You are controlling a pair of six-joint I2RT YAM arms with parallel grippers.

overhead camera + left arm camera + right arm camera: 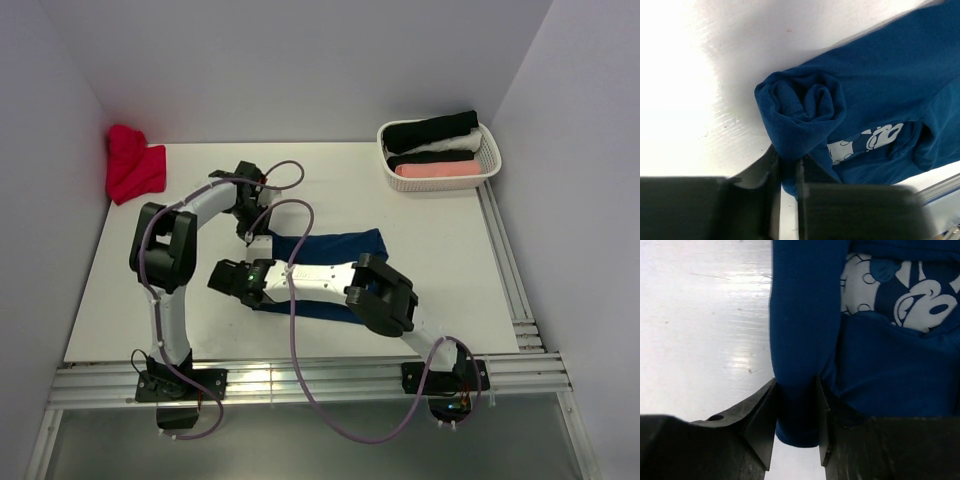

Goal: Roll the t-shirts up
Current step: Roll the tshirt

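In lattice basket [488,152], far right corner: rolled black, white, pink t-shirts [432,131]. Pinched by left jaws: soft, half-rolled navy t-shirt [332,246].

The navy blue t-shirt [330,246] bears a white cartoon print [905,295], beside a red shirt [133,165] and black, white and pink rolls [437,150] in a white basket [445,181].

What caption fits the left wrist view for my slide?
Rolled end of the navy t-shirt pinched between the left fingers on the white table.

My left hand [787,165] and right hand [796,390] are matt black plastic; navy t-shirt [880,85] soft knit cloth; worktop [700,75] glossy white.
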